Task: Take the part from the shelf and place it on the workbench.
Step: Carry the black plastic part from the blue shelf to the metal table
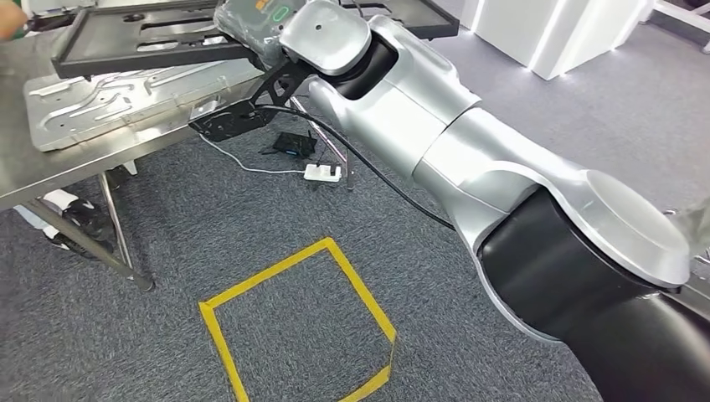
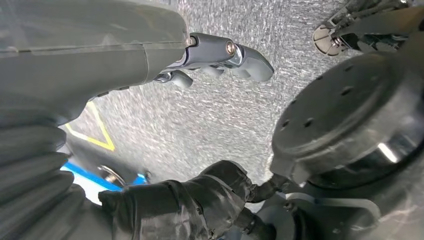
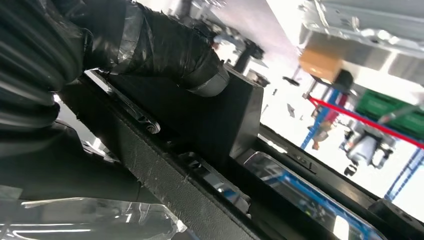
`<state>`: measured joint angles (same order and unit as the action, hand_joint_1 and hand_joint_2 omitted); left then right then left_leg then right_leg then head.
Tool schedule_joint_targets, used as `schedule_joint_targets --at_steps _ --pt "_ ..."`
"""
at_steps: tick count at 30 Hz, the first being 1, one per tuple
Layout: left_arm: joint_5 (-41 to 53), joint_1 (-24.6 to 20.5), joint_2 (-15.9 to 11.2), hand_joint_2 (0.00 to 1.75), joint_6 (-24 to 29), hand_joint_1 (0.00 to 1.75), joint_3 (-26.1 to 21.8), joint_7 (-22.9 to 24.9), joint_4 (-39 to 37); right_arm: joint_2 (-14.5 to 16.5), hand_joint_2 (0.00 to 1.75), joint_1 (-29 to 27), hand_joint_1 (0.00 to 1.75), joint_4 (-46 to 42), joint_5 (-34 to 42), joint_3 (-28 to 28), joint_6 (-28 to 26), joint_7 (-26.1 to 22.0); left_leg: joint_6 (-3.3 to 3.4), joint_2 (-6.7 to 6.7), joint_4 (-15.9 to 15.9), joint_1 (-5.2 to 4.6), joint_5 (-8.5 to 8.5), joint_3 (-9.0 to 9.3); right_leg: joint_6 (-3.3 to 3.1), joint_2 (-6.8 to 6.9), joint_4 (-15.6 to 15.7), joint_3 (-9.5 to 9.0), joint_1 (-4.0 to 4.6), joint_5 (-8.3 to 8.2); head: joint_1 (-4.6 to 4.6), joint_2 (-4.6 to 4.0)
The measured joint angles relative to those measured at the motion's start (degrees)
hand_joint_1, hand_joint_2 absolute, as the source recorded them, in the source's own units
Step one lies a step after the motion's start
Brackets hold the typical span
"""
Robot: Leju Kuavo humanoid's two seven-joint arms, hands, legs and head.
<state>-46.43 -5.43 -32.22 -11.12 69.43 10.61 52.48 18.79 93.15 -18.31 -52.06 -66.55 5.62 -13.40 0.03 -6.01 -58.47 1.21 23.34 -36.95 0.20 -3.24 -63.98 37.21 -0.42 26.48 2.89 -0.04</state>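
The part is a flat black frame (image 1: 151, 33) with long slots, held level just above the steel workbench (image 1: 50, 172). My right hand (image 1: 251, 33), wrapped in clear film, grips the frame's near edge at the end of my outstretched silver arm. In the right wrist view my taped thumb (image 3: 170, 50) presses on the black frame (image 3: 220, 120), and the other fingers are hidden under it. My left hand (image 2: 100, 60) hangs over the grey carpet, its fingers (image 2: 240, 57) and thumb apart with nothing between them.
A silver stamped metal plate (image 1: 109, 100) lies on the workbench under the frame. A person's bare hand (image 1: 8, 21) shows at the far left corner, and shoes (image 1: 79, 219) beneath the table. On the floor are a yellow tape square (image 1: 293, 318), a white power strip (image 1: 322, 173) and cables.
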Motion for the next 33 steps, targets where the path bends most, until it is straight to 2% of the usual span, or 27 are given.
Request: schedule_joint_targets --at_steps 2,3,4,5,6,7,8,9,10,11,12,13,14,16,17,18,19,20,22,24,25,26,27,28,30,31,33 --pt "0.0 0.0 -0.1 1.75 0.0 0.00 0.0 0.0 0.0 -0.1 1.75 0.2 1.75 0.0 0.0 0.0 0.0 0.0 -0.68 -1.43 -0.3 0.24 0.00 -0.56 -0.11 -1.93 4.0 -1.94 -0.21 -0.92 0.07 0.01" --pt "-0.1 0.0 -0.1 1.75 0.0 0.00 0.0 0.0 0.0 -0.1 1.75 0.3 1.75 0.0 0.0 0.0 0.0 0.0 -1.15 -2.13 -0.3 0.41 -0.13 -0.81 -0.19 -1.72 4.3 -2.18 -0.13 -0.80 0.08 0.01" --pt "-0.1 0.1 -0.2 1.75 -0.1 0.00 0.0 0.0 0.0 -0.1 1.75 0.3 1.75 0.1 0.0 0.0 0.0 0.0 -1.58 -2.88 -0.1 0.63 -0.35 -0.93 -0.42 -0.88 4.4 -2.22 -0.06 -0.92 0.05 0.01" --pt "-0.1 0.2 -0.3 1.75 -0.1 0.00 0.0 0.0 0.0 0.0 1.75 0.3 1.75 0.1 0.0 0.0 0.0 0.0 -1.90 -2.54 -0.1 0.68 -0.33 -1.14 -0.74 -0.06 4.7 -2.38 -0.06 -1.04 0.05 0.00" --pt "-0.1 0.3 -0.3 1.75 -0.2 0.00 0.0 -0.1 0.0 0.1 1.75 0.3 1.75 0.1 0.0 0.0 0.0 0.0 -2.18 -1.24 -0.9 0.59 0.17 -1.62 -1.08 0.79 5.0 -2.56 -0.15 -1.20 0.19 0.00" --pt "-0.2 0.3 -0.4 1.75 -0.2 0.00 0.0 -0.1 0.0 0.1 1.75 0.4 1.75 0.1 0.0 0.0 0.0 0.0 -2.37 0.65 -2.7 0.47 1.25 -2.52 -1.38 1.66 5.3 -2.70 -0.25 -1.34 0.35 0.00" --pt "-0.2 0.3 -0.4 1.75 -0.3 0.00 0.0 -0.2 0.0 0.1 1.75 0.4 1.75 0.1 -0.1 0.0 0.0 0.0 -2.53 2.95 -5.6 0.41 2.85 -3.88 -1.58 2.45 5.4 -2.79 -0.19 -1.39 0.53 0.00" --pt "-0.3 0.2 -0.5 1.75 -0.3 0.00 0.0 -0.2 0.0 0.0 1.75 0.4 1.75 0.2 -0.1 0.0 0.0 0.0 -2.74 4.44 -9.3 0.41 4.61 -5.55 -1.71 3.20 5.5 -2.79 -0.11 -1.37 0.65 0.00" --pt "-0.3 0.2 -0.4 1.75 -0.4 0.00 0.0 -0.3 -0.1 0.0 1.75 0.3 1.75 0.3 -0.2 0.0 0.0 0.0 -2.90 5.16 -12.7 0.46 5.91 -7.06 -1.79 3.99 5.4 -2.77 -0.01 -1.31 0.67 0.00" --pt "-0.3 0.2 -0.4 1.75 -0.4 0.00 0.0 -0.4 -0.1 -0.1 1.75 0.2 1.75 0.3 -0.3 0.0 0.0 0.0 -3.00 5.50 -14.7 0.48 6.41 -7.93 -1.81 4.75 5.4 -2.75 0.06 -1.24 0.69 0.00" --pt "-0.3 0.2 -0.4 1.75 -0.4 0.00 0.0 -0.4 -0.1 -0.1 1.75 0.0 1.75 0.3 -0.3 0.0 0.0 -0.1 -3.04 5.71 -14.7 0.48 5.90 -7.76 -1.81 5.53 5.3 -2.75 0.10 -1.13 0.71 0.00" --pt "-0.3 0.2 -0.4 1.75 -0.4 0.00 0.0 -0.5 -0.1 -0.1 1.75 0.0 1.75 0.3 -0.4 0.0 0.0 -0.1 -3.00 6.02 -12.4 0.45 4.49 -6.43 -1.76 6.27 5.2 -2.76 0.13 -0.98 0.73 0.00" --pt "-0.3 0.2 -0.4 1.75 -0.4 0.00 0.0 -0.5 -0.1 -0.1 1.75 0.0 1.75 0.3 -0.4 0.0 -0.1 -0.1 -2.90 6.72 -8.6 0.38 2.74 -4.27 -1.66 6.99 5.1 -2.82 0.16 -0.79 0.73 0.00" --pt "-0.3 0.1 -0.5 1.75 -0.4 0.00 -0.1 -0.5 -0.1 -0.1 1.75 0.1 1.75 0.3 -0.4 0.0 -0.1 -0.1 -2.27 8.58 -2.0 -0.20 0.73 -0.59 -1.28 8.26 4.9 -2.98 0.49 -0.41 0.70 0.00" --pt "-0.4 0.1 -0.5 1.75 -0.4 0.00 -0.1 -0.6 -0.1 -0.1 1.75 0.1 1.75 0.3 -0.4 0.0 -0.1 -0.1 -1.88 9.02 -0.4 -0.46 0.53 0.17 -1.04 8.82 4.9 -3.07 0.66 -0.28 0.69 0.00" --pt "-0.4 0.1 -0.5 1.75 -0.4 0.00 -0.1 -0.6 -0.1 -0.1 1.75 0.2 1.75 0.3 -0.4 0.0 -0.1 -0.1 -1.48 8.87 -0.2 -0.69 0.70 0.22 -0.79 9.34 5.0 -3.16 0.81 -0.19 0.67 0.00" --pt "-0.4 0.1 -0.5 1.75 -0.4 0.00 -0.1 -0.6 -0.1 -0.1 1.75 0.2 1.75 0.3 -0.4 0.0 -0.1 -0.1 -1.13 8.16 -0.1 -0.66 0.58 0.10 -0.51 9.92 5.1 -3.34 0.84 -0.09 0.64 0.00" --pt "-0.3 0.2 -0.5 1.75 -0.4 0.00 -0.1 -0.7 -0.1 -0.1 1.75 0.2 1.75 0.3 -0.4 0.0 -0.2 -0.1 -0.82 7.49 0.1 -0.47 0.50 0.17 -0.15 9.88 5.0 -3.41 0.80 0.12 0.62 0.00" --pt "-0.3 0.2 -0.4 1.75 -0.4 0.00 0.0 -0.7 -0.2 -0.1 1.75 0.4 1.75 0.3 -0.4 0.0 -0.3 0.0 -0.25 6.28 0.5 -0.11 0.26 0.41 0.46 7.49 2.9 -2.60 0.54 1.68 0.37 0.01" --pt "-0.2 0.1 -0.3 1.75 -0.3 0.00 0.0 -0.7 -0.2 -0.2 1.75 0.5 1.75 0.4 -0.4 0.0 -0.5 0.0 0.14 5.30 0.6 0.01 0.17 0.45 0.76 4.28 -3.7 0.61 0.31 4.84 0.09 0.01" --pt "-0.1 -0.1 -0.3 1.75 -0.2 0.00 0.0 -0.7 -0.2 -0.2 1.75 0.4 1.75 0.4 -0.3 0.0 -0.6 -0.1 0.32 4.89 0.5 -0.03 0.19 0.41 0.81 3.66 -7.5 2.63 0.31 6.20 0.01 0.00" --pt "0.0 -0.1 -0.2 1.75 -0.2 0.00 0.0 -0.7 -0.2 -0.2 1.75 0.3 1.75 0.4 -0.2 0.0 -0.6 -0.3 0.42 4.42 0.4 -0.07 0.24 0.41 0.83 3.40 -10.3 4.20 0.32 6.75 0.00 0.00" --pt "0.1 -0.1 -0.2 1.75 -0.2 0.00 0.0 -0.7 -0.2 -0.3 1.75 0.1 1.75 0.4 -0.1 0.0 -0.6 -0.4 0.47 3.94 0.3 -0.09 0.32 0.43 0.79 3.32 -11.2 4.93 0.32 6.27 -0.01 0.00" --pt "0.1 -0.1 -0.1 1.75 -0.2 0.00 0.0 -0.7 -0.2 -0.3 1.75 0.0 1.75 0.4 0.1 0.0 -0.6 -0.6 0.48 3.47 0.1 -0.10 0.43 0.44 0.66 3.28 -9.7 4.59 0.31 4.74 -0.04 0.00" --pt "0.2 -0.1 0.1 1.75 -0.2 0.00 0.0 -0.7 -0.2 -0.3 1.75 0.0 1.75 0.5 0.3 0.0 -0.6 -0.7 0.26 2.56 -0.3 -0.09 0.71 0.42 0.17 2.85 -2.6 1.69 0.33 0.77 -0.04 0.00" --pt "0.2 -0.1 0.2 1.75 -0.2 0.00 0.0 -0.6 -0.2 -0.3 1.75 0.1 1.75 0.5 0.4 0.0 -0.6 -0.7 0.05 2.20 -0.5 -0.17 0.85 0.30 -0.06 2.54 0.9 0.19 0.32 -0.52 0.00 0.00" --pt "0.4 -0.2 0.3 1.75 -0.2 0.00 0.0 -0.5 -0.2 -0.3 1.75 0.2 1.75 0.5 0.4 0.0 -0.7 -0.9 -0.56 1.78 -0.6 -0.15 0.89 0.05 -0.42 2.10 4.0 -1.21 0.50 -1.11 0.03 0.00"
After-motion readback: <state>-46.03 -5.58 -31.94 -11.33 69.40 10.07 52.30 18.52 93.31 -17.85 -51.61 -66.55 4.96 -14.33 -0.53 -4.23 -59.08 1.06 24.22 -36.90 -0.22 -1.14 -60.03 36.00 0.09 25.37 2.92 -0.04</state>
